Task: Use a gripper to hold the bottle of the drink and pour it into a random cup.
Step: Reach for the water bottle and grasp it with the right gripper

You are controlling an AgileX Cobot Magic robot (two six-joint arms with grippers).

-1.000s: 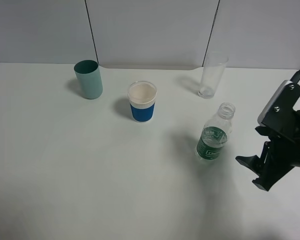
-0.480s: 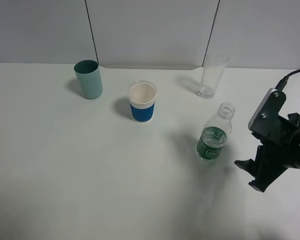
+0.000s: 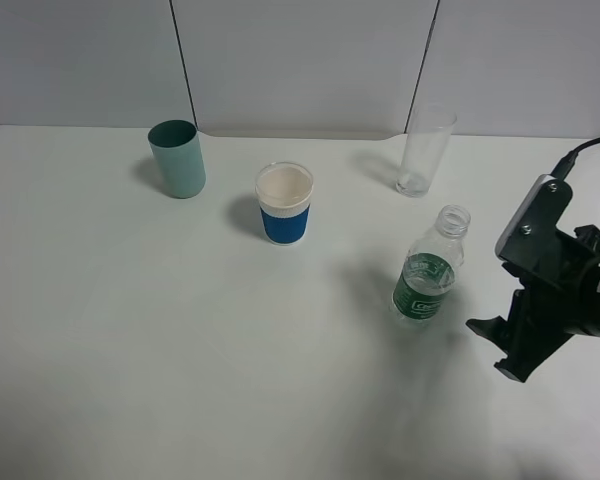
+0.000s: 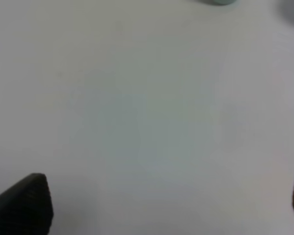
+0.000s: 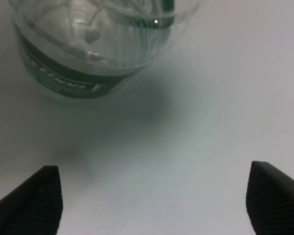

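Upright and uncapped, the bottle of the drink [image 3: 427,268] stands on the right half of the table, its green label band low on the body. The open neck points up, as it must until a pour is wanted. How much liquid is inside I cannot tell. Just to its right, apart from it and touching nothing, the right gripper [image 3: 500,348] hangs low with its two black fingers spread wide and nothing between them. In the right wrist view the bottle's base sits ahead of that gap and somewhat off to one side, so this reads as the lining-up before a grasp, and a closing now would likely miss. The left gripper [image 4: 161,205] shows only in its own wrist view, its fingertips wide apart over bare tabletop and holding nothing. It looks parked out of the way. Three vessels wait farther back, well apart from one another: a tall clear glass [image 3: 424,150] nearest the bottle, a blue-and-white paper cup [image 3: 284,203] in the middle, and a teal cup [image 3: 177,158] to the left. The table [image 3: 180,350] is plain, matte white. Behind it rise pale wall panels [image 3: 300,60] split by dark seams.
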